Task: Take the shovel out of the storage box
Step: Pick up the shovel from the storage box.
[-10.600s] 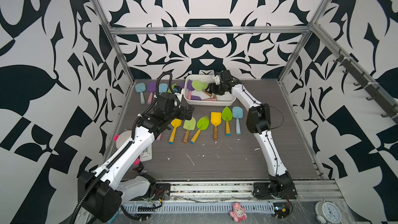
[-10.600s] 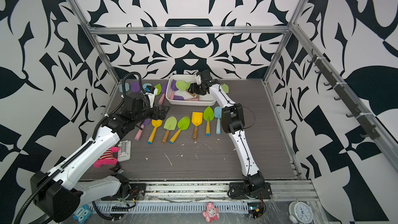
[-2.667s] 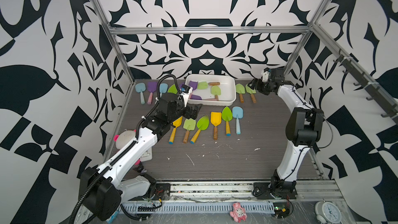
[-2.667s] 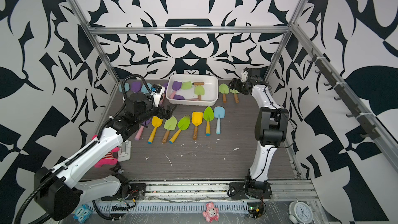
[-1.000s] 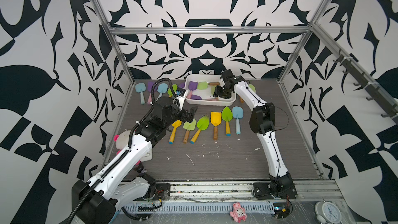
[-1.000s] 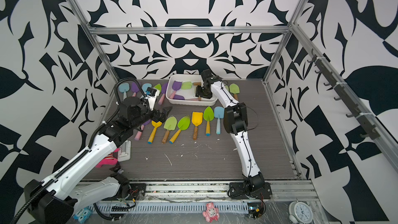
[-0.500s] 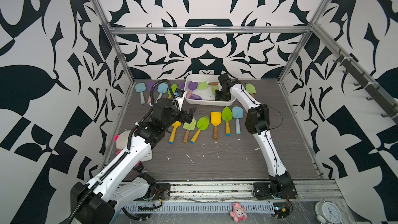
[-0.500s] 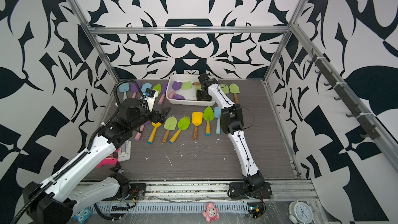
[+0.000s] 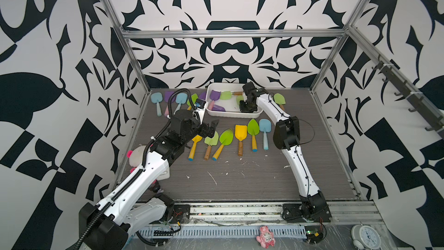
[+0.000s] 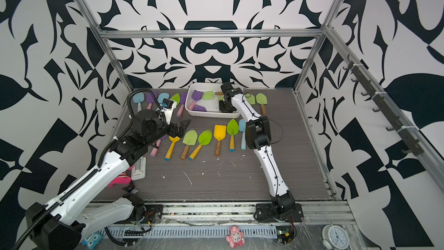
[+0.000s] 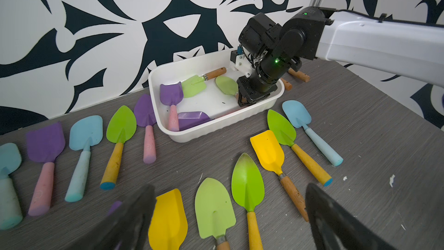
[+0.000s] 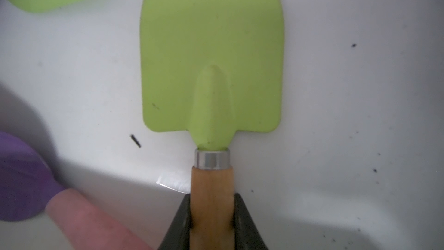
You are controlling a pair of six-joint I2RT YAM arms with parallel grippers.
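The right gripper (image 12: 212,215) points down into the white plastic storage box (image 11: 216,126), pinching the pale green wooden-handled shovel (image 12: 211,56); the left gripper (image 11: 228,188) gapes wide.

Left arm (image 9: 153,164) and right arm (image 9: 299,169): white link shells with dark screw holes, black joint housings. Left carries a black ribbed conduit (image 9: 169,103); right has a thin black cable (image 9: 313,131) and a green indicator light (image 11: 276,61). Left gripper (image 11: 229,187): black tapered fingers (image 11: 134,215).
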